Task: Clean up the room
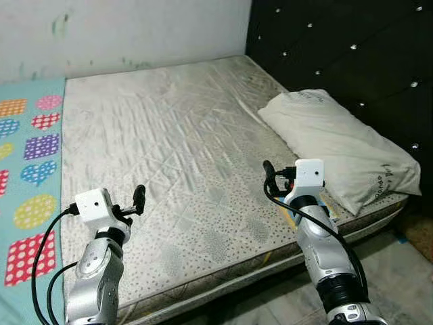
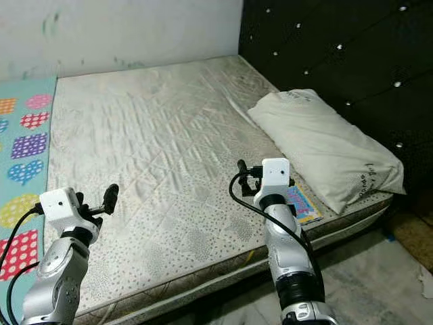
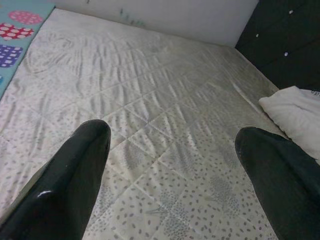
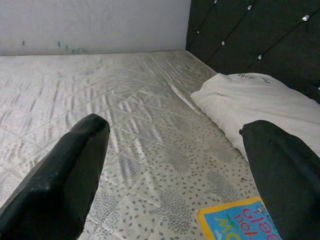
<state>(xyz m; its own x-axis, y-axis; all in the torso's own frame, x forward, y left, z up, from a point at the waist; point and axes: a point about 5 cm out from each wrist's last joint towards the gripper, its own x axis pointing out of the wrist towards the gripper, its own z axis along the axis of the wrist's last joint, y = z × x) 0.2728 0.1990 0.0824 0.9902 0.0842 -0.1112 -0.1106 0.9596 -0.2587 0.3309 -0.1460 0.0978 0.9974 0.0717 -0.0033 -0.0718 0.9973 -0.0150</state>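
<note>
A bare off-white quilted mattress spreads out in front of me. A white pillow lies at its right end against the black tufted headboard. A flat blue and yellow book rests on the mattress near the front edge, just in front of the pillow. My right gripper hovers open over the mattress beside that book, its fingers wide apart and holding nothing. My left gripper is open too, held above the front left part of the mattress, with nothing between its fingers.
A turquoise cover with coloured hearts and dots lies along the mattress's left side. A white wall runs behind the bed. Grey floor shows in front of the bed at the lower right.
</note>
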